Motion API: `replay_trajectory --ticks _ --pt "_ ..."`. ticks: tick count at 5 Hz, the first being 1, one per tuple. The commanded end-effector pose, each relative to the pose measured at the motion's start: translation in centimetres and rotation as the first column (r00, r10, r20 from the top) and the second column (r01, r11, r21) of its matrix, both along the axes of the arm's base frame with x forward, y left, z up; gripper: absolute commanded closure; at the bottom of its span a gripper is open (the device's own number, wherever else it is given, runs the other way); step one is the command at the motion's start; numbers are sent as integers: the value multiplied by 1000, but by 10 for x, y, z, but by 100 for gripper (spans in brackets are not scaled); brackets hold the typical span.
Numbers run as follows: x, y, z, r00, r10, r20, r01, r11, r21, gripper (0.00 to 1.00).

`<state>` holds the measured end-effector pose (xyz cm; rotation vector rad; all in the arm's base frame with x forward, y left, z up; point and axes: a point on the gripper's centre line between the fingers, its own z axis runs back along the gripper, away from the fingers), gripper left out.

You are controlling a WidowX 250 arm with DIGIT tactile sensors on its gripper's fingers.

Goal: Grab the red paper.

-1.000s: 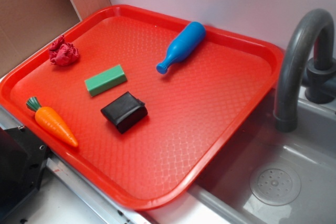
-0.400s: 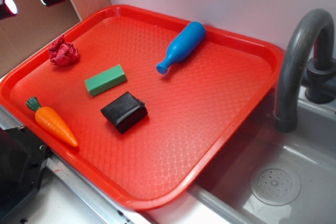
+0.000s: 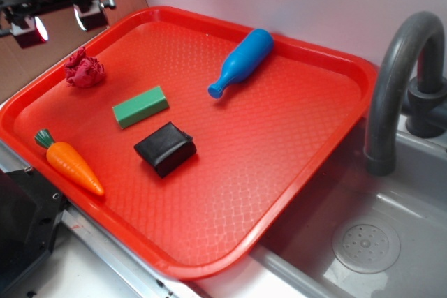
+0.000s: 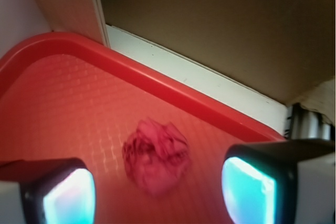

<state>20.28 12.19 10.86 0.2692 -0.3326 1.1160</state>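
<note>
Wrist view: the small crumpled crimson paper wad (image 4: pixel 156 157) is framed between the spread fingers of the black gripper (image 4: pixel 157 192), which pinches nothing. In the exterior view, the wad (image 3: pixel 84 70) is seen near the 10 o'clock corner of the bright red plastic tray (image 3: pixel 300 172), below the gripper (image 3: pixel 59 22). A straight, centred descent is advised, with closing delayed until both sides are flanked.
</note>
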Motion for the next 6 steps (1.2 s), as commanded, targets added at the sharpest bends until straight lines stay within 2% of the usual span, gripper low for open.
replay_trajectory --ticks 1,3,4,5,6 --pt "-5 25 -13 999 44 7 -44 998 38 0" --pt "-7 38 -37 997 65 -34 -65 998 2 0" --pt "-7 36 -48 998 45 -52 -47 998 -50 0" --pt "-9 35 -51 997 32 -70 -37 997 -74 0" --pt "-10 35 -54 997 24 -76 -30 997 -73 100"
